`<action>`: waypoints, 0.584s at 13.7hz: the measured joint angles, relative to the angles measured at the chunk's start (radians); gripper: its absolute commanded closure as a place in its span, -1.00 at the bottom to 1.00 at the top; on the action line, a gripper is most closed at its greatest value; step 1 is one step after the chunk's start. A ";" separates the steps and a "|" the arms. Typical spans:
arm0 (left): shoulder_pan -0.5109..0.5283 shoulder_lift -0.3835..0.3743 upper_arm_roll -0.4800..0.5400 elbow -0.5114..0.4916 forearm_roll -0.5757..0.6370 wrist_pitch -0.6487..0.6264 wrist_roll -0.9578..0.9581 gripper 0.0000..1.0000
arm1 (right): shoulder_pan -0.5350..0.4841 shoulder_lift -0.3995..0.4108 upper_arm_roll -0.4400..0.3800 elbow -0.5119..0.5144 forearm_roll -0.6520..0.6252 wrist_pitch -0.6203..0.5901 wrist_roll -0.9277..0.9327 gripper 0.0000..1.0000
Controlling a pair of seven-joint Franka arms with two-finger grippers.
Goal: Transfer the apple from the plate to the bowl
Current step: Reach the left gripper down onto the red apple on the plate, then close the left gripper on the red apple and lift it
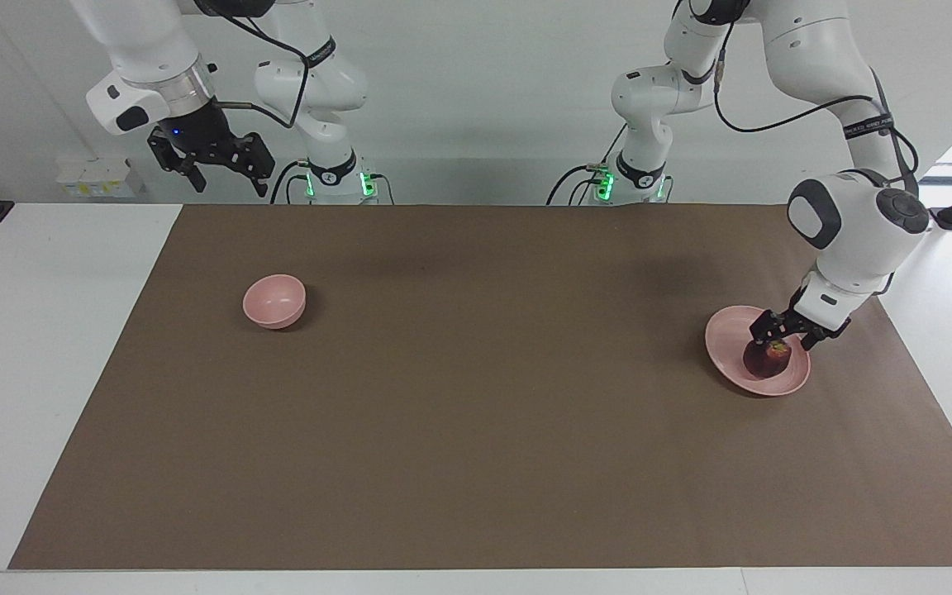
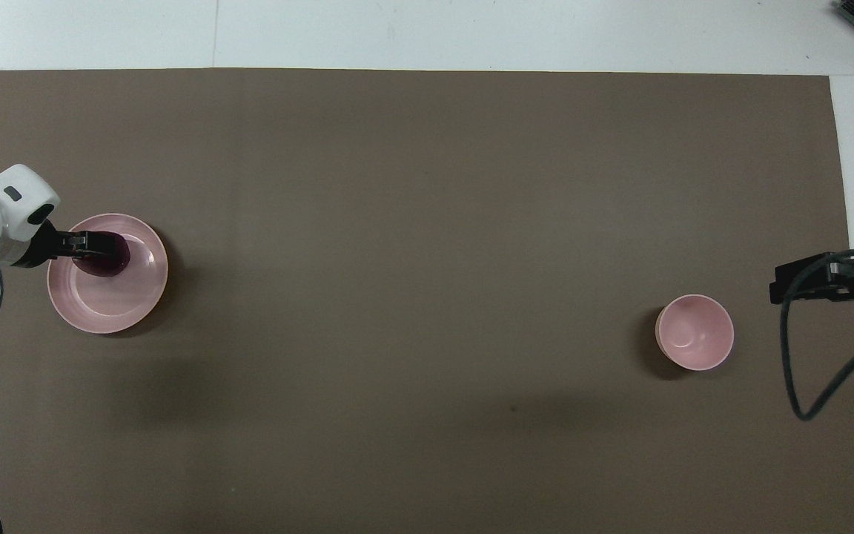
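Observation:
The dark red apple (image 1: pixel 767 361) (image 2: pixel 110 264) lies on the pale pink plate (image 1: pixel 730 329) (image 2: pixel 117 305) toward the left arm's end of the table. My left gripper (image 1: pixel 784 339) (image 2: pixel 98 243) is down at the apple's top, open, with a finger on either side of it; I cannot tell whether they touch it. The small pink bowl (image 1: pixel 274 301) (image 2: pixel 694 331) stands empty toward the right arm's end. My right gripper (image 1: pixel 228 183) (image 2: pixel 777 283) hangs open and high over the table edge near its base, waiting.
A brown mat (image 1: pixel 476 413) covers most of the white table (image 1: pixel 38 330). A black cable (image 2: pixel 798 371) loops down from the right arm close to the bowl. Small white boxes (image 1: pixel 96 178) sit past the mat by the right arm.

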 measured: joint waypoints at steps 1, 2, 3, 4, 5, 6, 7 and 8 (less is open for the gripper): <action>0.000 0.000 0.001 -0.008 0.000 0.006 0.000 -1.00 | 0.000 0.000 0.000 -0.001 0.000 0.000 0.000 -1.00; 0.000 -0.001 0.001 -0.011 0.000 0.007 0.000 -1.00 | 0.000 -0.001 0.000 -0.001 0.000 0.000 0.000 -1.00; 0.000 -0.001 0.002 -0.017 0.000 0.010 0.000 -1.00 | 0.000 -0.001 0.000 -0.002 0.000 0.000 0.000 -1.00; 0.000 -0.001 0.001 -0.025 0.000 0.019 0.000 -1.00 | 0.000 -0.001 0.000 -0.003 0.000 0.000 0.000 -1.00; 0.000 0.000 0.001 -0.037 0.000 0.038 0.000 -1.00 | 0.000 -0.002 0.000 -0.004 0.000 0.000 0.000 -1.00; 0.000 0.002 0.000 -0.049 0.000 0.063 0.000 -1.00 | 0.000 -0.002 0.000 -0.004 0.000 0.000 0.000 -1.00; 0.000 0.005 -0.001 -0.057 0.000 0.084 0.000 -1.00 | 0.000 -0.002 0.000 -0.005 0.000 0.000 0.000 -1.00; 0.000 0.007 -0.001 -0.062 0.000 0.098 0.000 -1.00 | 0.000 -0.003 0.000 -0.005 0.000 0.000 0.000 -1.00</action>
